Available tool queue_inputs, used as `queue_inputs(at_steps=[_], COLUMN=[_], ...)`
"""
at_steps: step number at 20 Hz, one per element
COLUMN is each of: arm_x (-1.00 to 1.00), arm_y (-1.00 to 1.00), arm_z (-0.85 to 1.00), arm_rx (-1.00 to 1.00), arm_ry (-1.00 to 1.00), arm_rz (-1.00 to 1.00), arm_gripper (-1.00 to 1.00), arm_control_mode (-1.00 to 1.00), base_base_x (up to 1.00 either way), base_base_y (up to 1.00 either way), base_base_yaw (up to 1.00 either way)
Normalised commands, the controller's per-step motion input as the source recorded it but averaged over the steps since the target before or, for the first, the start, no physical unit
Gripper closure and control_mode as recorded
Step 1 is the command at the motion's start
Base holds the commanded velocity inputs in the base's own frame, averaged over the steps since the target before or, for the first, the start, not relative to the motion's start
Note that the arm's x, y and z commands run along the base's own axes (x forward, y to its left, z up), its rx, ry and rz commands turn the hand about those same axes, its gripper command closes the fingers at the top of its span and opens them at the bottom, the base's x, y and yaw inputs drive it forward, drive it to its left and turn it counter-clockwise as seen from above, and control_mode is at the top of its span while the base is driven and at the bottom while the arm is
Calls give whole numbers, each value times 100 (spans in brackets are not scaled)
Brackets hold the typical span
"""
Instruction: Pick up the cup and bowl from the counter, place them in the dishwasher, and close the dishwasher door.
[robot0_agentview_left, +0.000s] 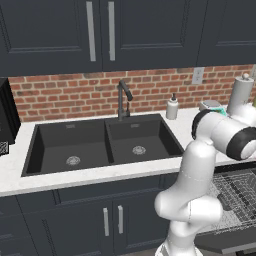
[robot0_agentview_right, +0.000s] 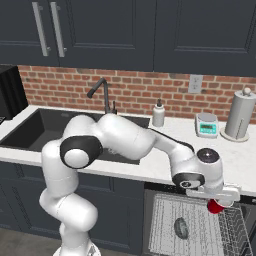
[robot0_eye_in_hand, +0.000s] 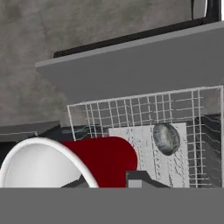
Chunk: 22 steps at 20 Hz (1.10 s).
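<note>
Small red cup with a pale inside (robot0_eye_in_hand: 103, 159) held over the pulled-out grey wire-mesh dishwasher rack (robot0_agentview_right: 165, 220).

The two-finger gripper (robot0_agentview_right: 216, 204) is closed on the cup's rim, hanging just past the edge of the white marbled tabletop (robot0_agentview_right: 240, 160). Below and a little aside of the gripper, the shallow dark grey bowl (robot0_eye_in_hand: 166, 138) lies in the rack. Beyond it, the flat dark dishwasher door (robot0_eye_in_hand: 140, 72) is dropped open.

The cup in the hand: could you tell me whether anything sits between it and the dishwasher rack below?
Nothing visible does. The cup hangs over open rack; the bowl lies in the rack, off to one side.
</note>
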Motion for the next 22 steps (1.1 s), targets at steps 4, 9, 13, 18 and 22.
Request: queue_inputs(at_steps=[4, 9, 13, 18, 22], arm_x=[-74, -14, 2, 15, 26], arm_y=[-27, -22, -9, -9, -2], arm_z=[-48, -73, -68, -47, -35], arm_rx=[8, 7, 6, 11, 14], arm_ry=[-7, -3, -3, -2, 0], arm_rz=[-1, 0, 0, 0, 0], arm_gripper=[100, 100, 100, 100, 100], arm_control_mode=[-100, -100, -100, -100, -100], base_base_x=[0, 0, 0, 0, 0], base_base_y=[0, 0, 0, 0, 0], base_base_yaw=[0, 0, 0, 0, 0])
